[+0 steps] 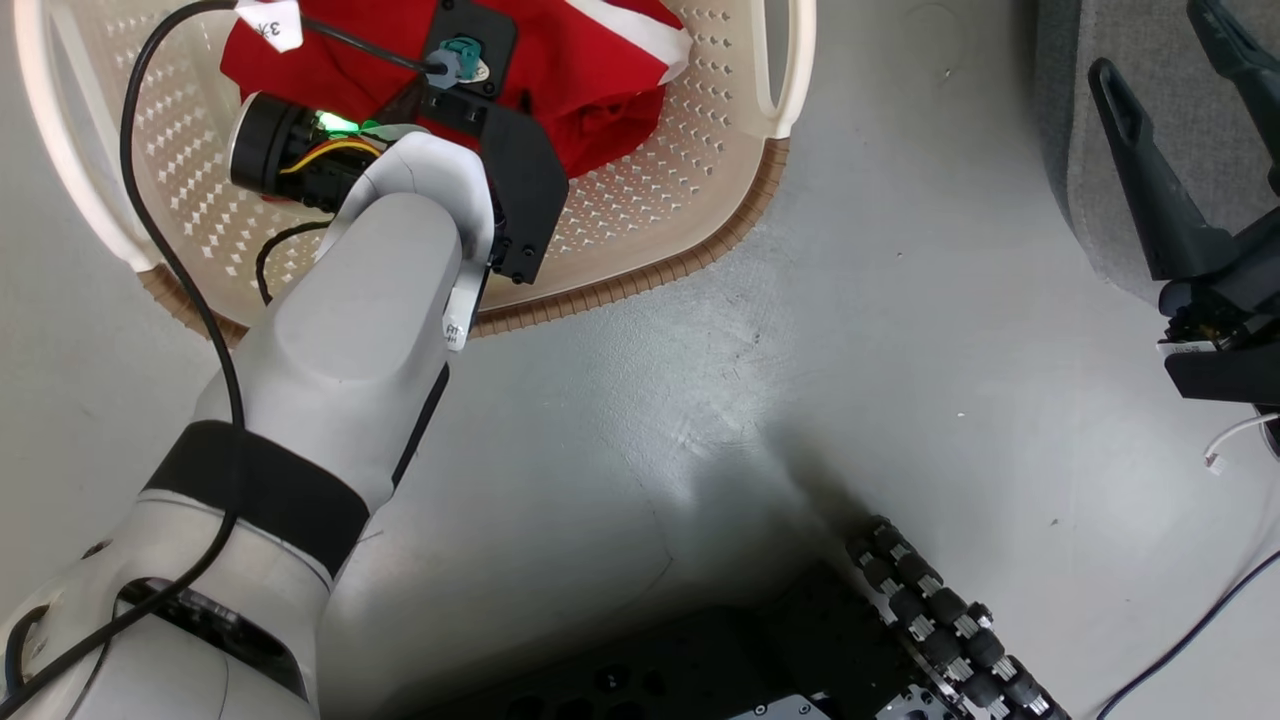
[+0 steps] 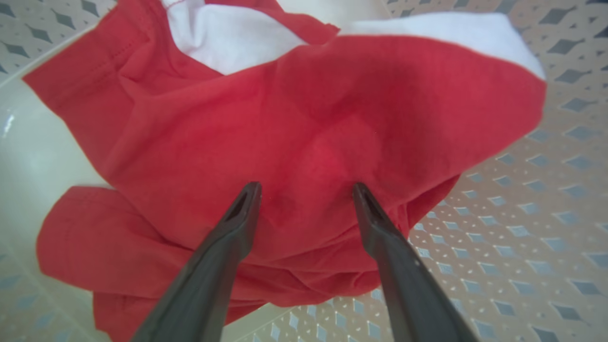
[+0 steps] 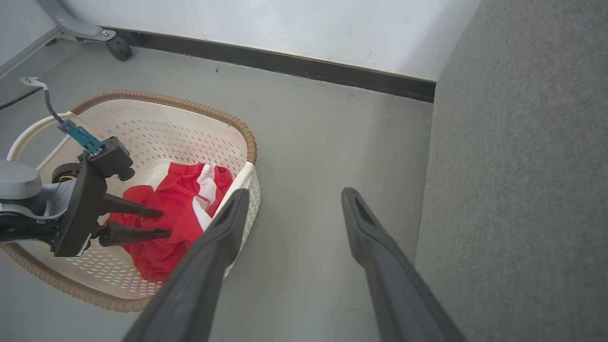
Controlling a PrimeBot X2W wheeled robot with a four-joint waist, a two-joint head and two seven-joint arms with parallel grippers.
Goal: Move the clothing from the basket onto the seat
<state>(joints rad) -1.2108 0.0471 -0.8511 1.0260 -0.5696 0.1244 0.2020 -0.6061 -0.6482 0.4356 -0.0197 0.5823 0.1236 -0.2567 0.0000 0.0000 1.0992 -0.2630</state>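
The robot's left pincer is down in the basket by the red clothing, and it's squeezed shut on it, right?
Not quite. The left pincer is down in the basket by the red clothing, but it is open, not squeezed shut. The left wrist view shows its two fingers spread apart, with their tips at the fabric.

**Tally by kind**

Basket (image 1: 650, 200): one. White handles (image 1: 800, 60) on the basket: two. Clothing (image 1: 590, 90): one red piece with white trim, inside the basket. Seat (image 3: 522, 166): one grey cushion, off to the basket's side. Caster wheel (image 3: 118, 47): one, beyond the basket. Grippers: two. The left gripper (image 2: 305, 186) is over the basket, the right gripper (image 3: 294, 191) outside it. Jaws: two dark ones per gripper, four in all.
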